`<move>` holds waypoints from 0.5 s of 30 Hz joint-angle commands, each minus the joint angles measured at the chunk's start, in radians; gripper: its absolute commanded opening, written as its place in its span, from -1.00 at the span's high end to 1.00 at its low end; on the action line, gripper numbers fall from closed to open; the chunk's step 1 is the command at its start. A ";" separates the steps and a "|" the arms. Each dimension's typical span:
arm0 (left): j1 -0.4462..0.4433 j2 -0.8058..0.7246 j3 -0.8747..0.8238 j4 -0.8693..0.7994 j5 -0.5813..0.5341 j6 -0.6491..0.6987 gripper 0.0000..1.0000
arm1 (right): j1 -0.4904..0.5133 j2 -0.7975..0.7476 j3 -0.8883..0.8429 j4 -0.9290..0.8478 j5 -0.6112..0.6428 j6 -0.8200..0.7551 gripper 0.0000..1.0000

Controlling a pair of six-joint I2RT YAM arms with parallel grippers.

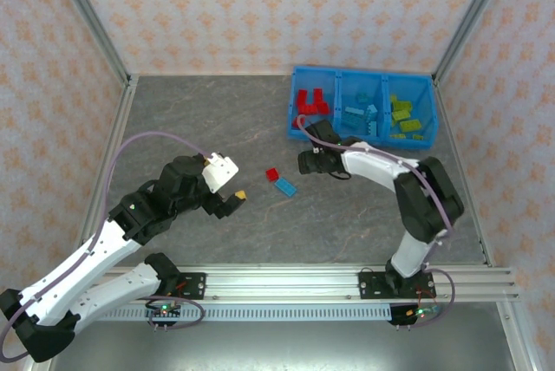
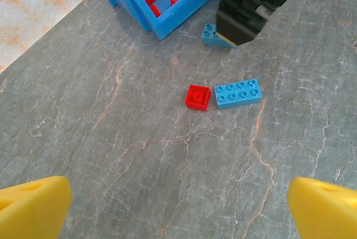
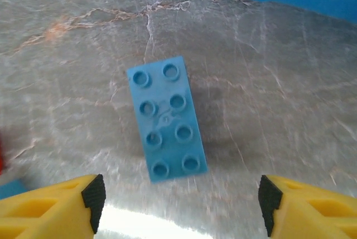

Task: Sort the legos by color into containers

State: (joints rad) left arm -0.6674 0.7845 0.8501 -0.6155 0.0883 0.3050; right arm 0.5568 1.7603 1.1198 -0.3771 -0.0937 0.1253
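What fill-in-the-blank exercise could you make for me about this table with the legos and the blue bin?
1. The left compartment of the blue bin holds only ____ legos.
2. The lime green legos lie in its ____ compartment.
3. The light blue lego below the right pincer has ____ studs.
4. The left pincer is ____.
Missing words: red; right; eight; open.

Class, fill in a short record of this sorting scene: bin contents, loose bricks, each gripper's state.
bin: blue bin; left red bricks, middle light blue bricks, right lime green bricks
loose on table: red square brick beside light blue eight-stud brick; second eight-stud blue brick near bin
left gripper: open, empty
right gripper: open above that second brick, not gripping
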 commanded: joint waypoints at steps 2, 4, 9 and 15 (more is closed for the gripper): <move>0.007 -0.013 0.021 0.000 0.006 0.006 -1.00 | 0.005 0.088 0.095 0.022 0.025 -0.009 -0.31; 0.008 -0.018 0.012 0.005 0.001 0.007 -1.00 | 0.005 0.117 0.107 0.023 0.007 -0.003 -0.19; 0.008 -0.018 0.010 0.012 0.011 0.006 -1.00 | 0.010 0.144 0.097 -0.010 0.017 -0.004 0.10; 0.010 -0.007 0.015 0.010 0.022 0.006 -1.00 | 0.027 0.061 0.006 -0.021 0.059 0.015 0.54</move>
State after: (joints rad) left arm -0.6666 0.7792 0.8501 -0.6151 0.0975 0.3050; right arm 0.5705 1.8786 1.1835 -0.3626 -0.0738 0.1276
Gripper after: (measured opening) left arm 0.999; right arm 0.256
